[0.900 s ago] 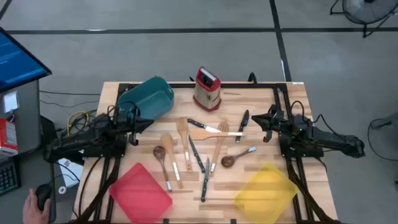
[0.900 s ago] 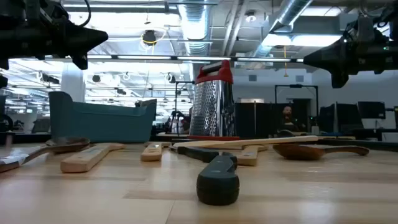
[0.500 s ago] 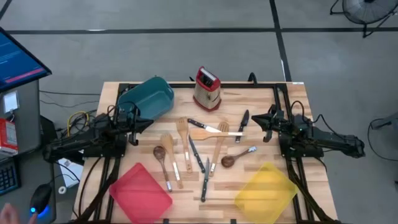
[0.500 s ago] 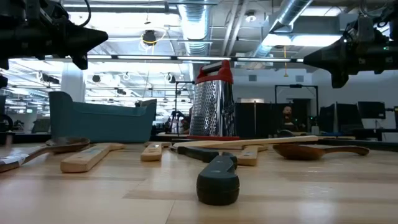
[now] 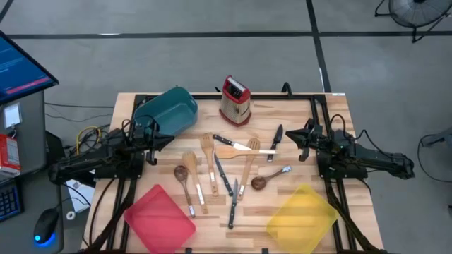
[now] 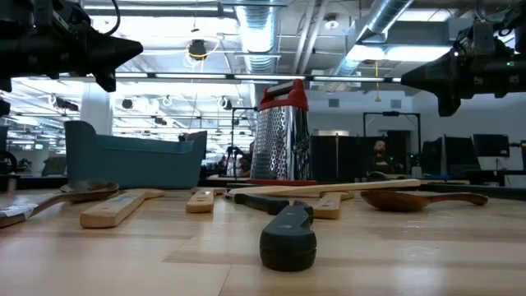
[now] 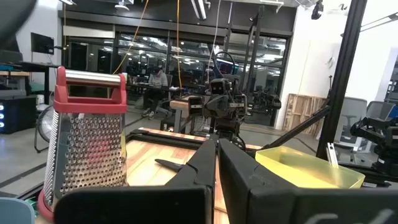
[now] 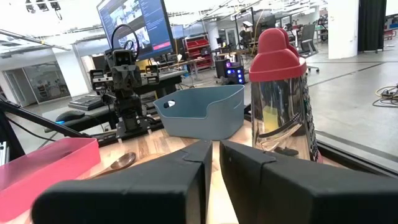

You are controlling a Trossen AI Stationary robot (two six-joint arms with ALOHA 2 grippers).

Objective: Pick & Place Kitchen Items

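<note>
Several kitchen items lie flat on the wooden table's middle: light wooden spoons and slotted spatulas [image 5: 205, 152], a dark wooden spoon [image 5: 183, 176], another dark spoon [image 5: 258, 183] and black-handled knives [image 5: 275, 138]. In the low view a black knife handle [image 6: 288, 237] lies nearest. My left gripper [image 5: 171, 137] hovers shut at the table's left side, above the table, pointing level toward the items. My right gripper [image 5: 287, 138] hovers slightly open at the right side, facing it. Both hold nothing.
A teal bin [image 5: 168, 113] stands at the far left, a red bin [image 5: 159, 217] at the near left, a yellow bin [image 5: 302, 212] at the near right. A red-topped steel box grater [image 5: 234, 101] stands upright at the far middle. Black frame rails run along the table's sides.
</note>
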